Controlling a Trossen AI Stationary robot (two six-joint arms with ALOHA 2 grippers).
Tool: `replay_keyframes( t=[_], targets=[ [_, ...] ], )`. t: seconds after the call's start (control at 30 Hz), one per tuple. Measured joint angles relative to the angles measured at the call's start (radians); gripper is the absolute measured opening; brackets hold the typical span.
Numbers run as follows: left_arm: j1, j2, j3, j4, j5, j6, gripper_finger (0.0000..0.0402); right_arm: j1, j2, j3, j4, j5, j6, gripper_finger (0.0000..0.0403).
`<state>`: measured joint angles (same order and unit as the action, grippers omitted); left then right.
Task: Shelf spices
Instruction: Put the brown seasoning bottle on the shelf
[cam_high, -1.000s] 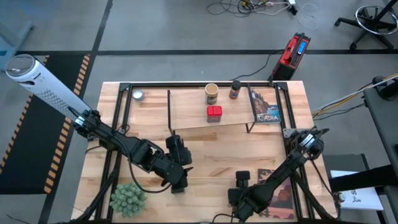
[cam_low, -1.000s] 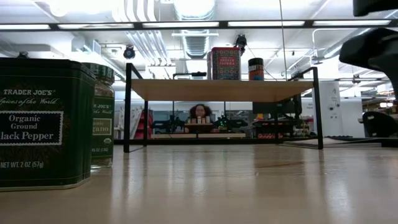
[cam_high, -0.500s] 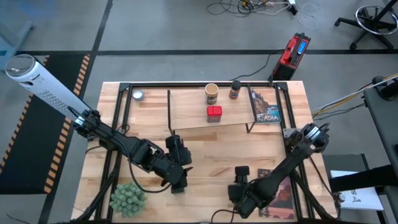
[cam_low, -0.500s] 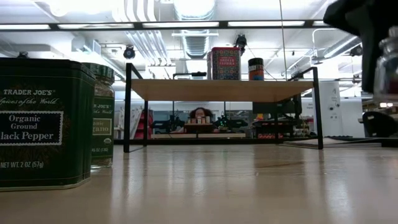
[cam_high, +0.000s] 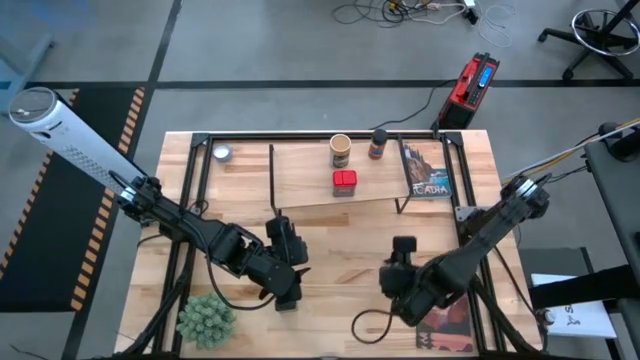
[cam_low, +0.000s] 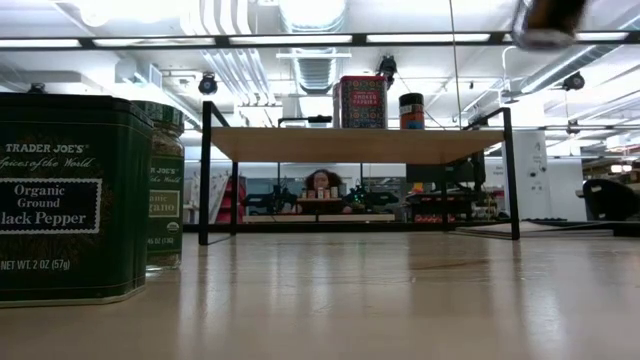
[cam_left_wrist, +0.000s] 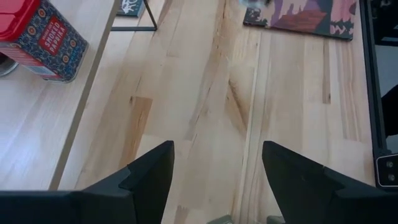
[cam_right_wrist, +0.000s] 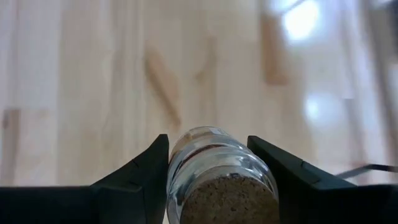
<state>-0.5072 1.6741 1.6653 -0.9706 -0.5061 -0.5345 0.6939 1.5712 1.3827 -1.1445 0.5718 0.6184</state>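
Between the right pincer's (cam_right_wrist: 211, 180) fingers sits a small jar (cam_right_wrist: 219, 171) — clear glass, cork-stoppered — held above the tabletop (cam_right_wrist: 81, 81).

Two dark jointed arms, black cables, wedge-shaped black fingers (cam_left_wrist: 147, 177)

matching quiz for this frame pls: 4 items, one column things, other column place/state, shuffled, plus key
Things
1. red square tin
2. cork-stoppered glass jar
3. black pepper tin
4. left gripper

Places or states
A. held between the right gripper's fingers, lifted above the tabletop
B. open, nothing between the fingers, high over the table's middle part
C. standing on the shelf board, beside the tan cylinder
D. standing on the tabletop, next to the green-lidded jar

Pairs: 1-C, 2-A, 3-D, 4-B
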Motion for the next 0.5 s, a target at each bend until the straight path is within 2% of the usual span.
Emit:
replay_keyframes(
  t=[0.27, 0.5],
  targets=[
    [0.002, 0.0, 0.0, 0.005, -0.01, 0.01, 0.0222, -0.074, -0.167, 0.0, -0.034, 0.079, -0.086, 0.0177],
    [0.003, 0.0, 0.0, 0.014, -0.028, 0.013, 0.0223, -0.162, -0.247, 0.001, -0.033, 0.111, -0.216, 0.0173]
  ],
)
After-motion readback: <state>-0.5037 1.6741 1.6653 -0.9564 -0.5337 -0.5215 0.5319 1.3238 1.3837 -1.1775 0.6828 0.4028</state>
